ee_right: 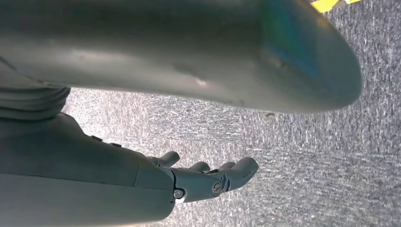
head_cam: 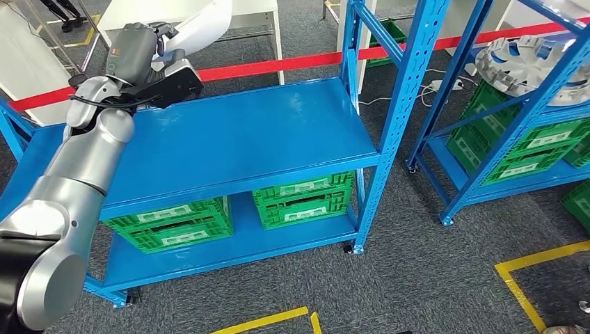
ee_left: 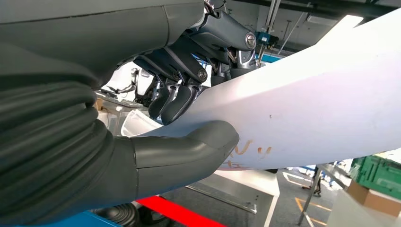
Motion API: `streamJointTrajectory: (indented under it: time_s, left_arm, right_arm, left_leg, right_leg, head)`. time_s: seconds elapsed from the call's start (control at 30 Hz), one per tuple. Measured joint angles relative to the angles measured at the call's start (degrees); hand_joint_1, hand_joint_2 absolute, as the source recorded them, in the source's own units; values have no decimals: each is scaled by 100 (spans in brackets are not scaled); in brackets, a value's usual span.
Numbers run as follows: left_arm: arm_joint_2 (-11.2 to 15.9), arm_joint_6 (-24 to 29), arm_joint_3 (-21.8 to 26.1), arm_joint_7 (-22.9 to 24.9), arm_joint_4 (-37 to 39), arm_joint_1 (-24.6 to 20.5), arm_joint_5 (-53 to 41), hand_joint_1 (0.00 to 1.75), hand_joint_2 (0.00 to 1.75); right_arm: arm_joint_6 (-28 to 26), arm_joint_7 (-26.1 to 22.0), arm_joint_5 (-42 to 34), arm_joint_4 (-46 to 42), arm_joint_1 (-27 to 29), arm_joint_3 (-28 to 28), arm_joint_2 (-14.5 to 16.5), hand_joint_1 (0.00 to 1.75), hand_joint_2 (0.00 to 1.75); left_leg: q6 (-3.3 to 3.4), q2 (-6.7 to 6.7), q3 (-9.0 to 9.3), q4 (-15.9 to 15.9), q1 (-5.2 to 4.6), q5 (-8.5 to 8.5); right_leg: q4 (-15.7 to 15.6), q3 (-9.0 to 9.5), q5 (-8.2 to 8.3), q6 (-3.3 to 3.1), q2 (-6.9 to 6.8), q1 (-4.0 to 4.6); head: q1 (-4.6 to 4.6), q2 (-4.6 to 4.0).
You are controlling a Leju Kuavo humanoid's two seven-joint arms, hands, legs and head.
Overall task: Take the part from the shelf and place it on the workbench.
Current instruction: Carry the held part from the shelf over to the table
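White curved part is gripped in the left hand, lifted above the blue shelf. Carrying underway; next, turning toward the worktop. Right hand hangs empty, fingers loosely apart.

You see green crates under the blue deck, more green crates in the neighbouring blue rack, a silver wheel-like casting on top, red barrier tape, yellow floor tape, grey carpet.

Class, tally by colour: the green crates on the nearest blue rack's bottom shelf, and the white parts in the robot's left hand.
Green crates: 4
White part: 1
Total: 5
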Motion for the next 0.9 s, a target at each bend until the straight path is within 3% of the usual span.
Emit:
streamJointTrajectory:
  time_s: [0.07, 0.17, 0.2, 0.27, 0.33, 0.37, 0.4, 0.43, 0.53, 0.67, 0.7, 0.77, 0.83, 0.9]
  left_arm:
    - [-23, 1, -50, 14, -1, -36, 23, 145, 175]
    - [-51, 5, -121, 61, 2, -50, 51, 145, 175]
    - [-59, 9, -145, 68, 3, -52, 58, 145, 175]
    - [-73, 20, -189, 74, 8, -55, 83, 145, 175]
    - [-74, 26, -221, 80, 24, -39, 103, 145, 175]
    - [-75, 28, -237, 90, 36, -24, 108, 145, 175]
    - [-75, 30, -257, 104, 45, -10, 111, 145, 175]
    - [-73, 35, -277, 122, 51, 1, 115, 145, 175]
    - [-62, 75, -355, 179, 60, -6, 135, 145, 175]
    - [-36, 103, -462, 242, 121, -17, 160, 145, 175]
    - [-19, 103, -484, 251, 140, -20, 165, 145, 175]
    - [26, 115, -518, 262, 182, -32, 188, 145, 175]
    - [58, 137, -547, 264, 225, -28, 217, 145, 175]
    - [73, 156, -566, 260, 263, 6, 234, 145, 175]
  right_arm:
    - [1, 3, -1, 0, -3, -2, 14, 0, 0]
    - [2, 6, -3, 2, -5, -12, 27, 0, 0]
    - [2, 6, -4, 2, -5, -19, 30, 0, 0]
    - [2, 6, -7, 2, -3, -36, 31, 0, 0]
    - [2, 7, -8, 2, 0, -48, 31, 0, 0]
    - [1, 11, -11, 2, 0, -57, 31, 0, 0]
    - [0, 15, -17, 2, 1, -66, 31, 0, 0]
    - [-3, 19, -28, 2, 1, -75, 30, 0, 0]
    - [-21, 16, -61, 2, -12, -90, 28, 0, 0]
    - [-40, 2, -73, 2, -18, -107, 30, 0, 0]
    - [-42, 1, -73, 2, -20, -109, 31, 0, 0]
    - [-39, -5, -73, 2, -23, -110, 34, 0, 0]
    - [-27, -6, -74, 2, -19, -111, 34, 0, 0]
    - [-18, 1, -87, 2, -17, -115, 34, 0, 0]
  left_leg:
    - [49, 9, 180, -372, -57, 84]
    - [62, 13, 176, -465, -59, 199]
    - [90, 20, 168, -509, -43, 253]
    - [145, 35, 118, -573, -15, 354]
    - [173, 37, 24, -557, -23, 409]
    - [174, 37, -23, -541, -28, 431]
    - [171, 37, -66, -521, -33, 451]
    - [163, 36, -103, -498, -34, 467]
    - [112, 35, -196, -416, -52, 498]
    - [-24, 25, -239, -426, -59, 560]
    - [-60, 20, -269, -381, -55, 502]
    - [-127, 9, -427, 3, -33, 186]
    - [-175, 8, -656, 684, -10, -211]
    - [-193, 8, -681, 981, 9, -322]
  right_leg:
    - [-31, -9, 50, 57, -7, 5]
    - [-94, -18, 121, 160, -20, -3]
    - [-38, -53, 59, 183, -24, 0]
    - [401, -236, -274, 219, -38, 0]
    - [1088, -479, -651, 244, -48, 6]
    - [1280, -518, -725, 249, -48, 10]
    - [1267, -454, -702, 247, -49, 16]
    - [1033, -275, -594, 238, -49, 20]
    - [44, 328, -333, 163, -56, 43]
    - [-134, 368, -232, 23, -50, 59]
    - [-163, 363, -190, -18, -52, 47]
    - [-212, 332, -105, -78, -56, 23]
    - [-220, 263, -43, -91, -55, 20]
    - [-218, 185, 17, -76, -55, 16]
  head:
    - [-3, 0]
    - [-7, 0]
    - [0, 0]
    - [29, 0]
    - [60, 0]
    - [67, 0]
    - [71, 0]
    - [75, 0]
    - [82, 0]
    - [79, 0]
    - [71, 0]
    - [47, 0]
    - [27, 0]
    - [23, 0]
